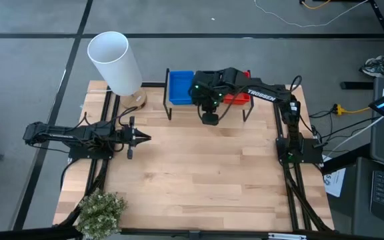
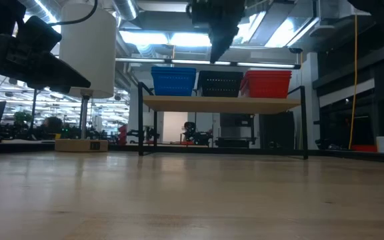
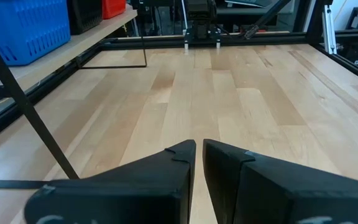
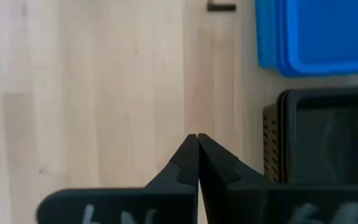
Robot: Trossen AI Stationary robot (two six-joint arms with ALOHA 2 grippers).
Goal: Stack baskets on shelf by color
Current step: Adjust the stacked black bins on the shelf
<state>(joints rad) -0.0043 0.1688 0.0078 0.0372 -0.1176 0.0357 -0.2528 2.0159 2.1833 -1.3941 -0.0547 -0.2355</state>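
Observation:
The shelf (image 2: 222,104) stands at the table's far edge on thin black legs. On its plank sit a blue basket (image 2: 173,81) on the left, a black basket (image 2: 220,83) in the middle and a red basket (image 2: 267,84) on the right, side by side. My right gripper (image 1: 210,120) is shut and points down. It hovers just in front of the shelf, above the black basket's (image 4: 328,137) near edge, beside the blue basket (image 4: 316,34), and touches nothing. My left gripper (image 1: 142,138) is shut and waits level above the table's left part, with the baskets (image 3: 23,28) off to its side.
A tall white cylinder on a wooden base (image 1: 115,63) stands at the far left corner beside the shelf. A small bushy plant (image 1: 102,210) sits at the near left corner. Black frame rails (image 1: 292,180) run along both table sides. Bare wood (image 1: 205,173) spreads across the middle and near part.

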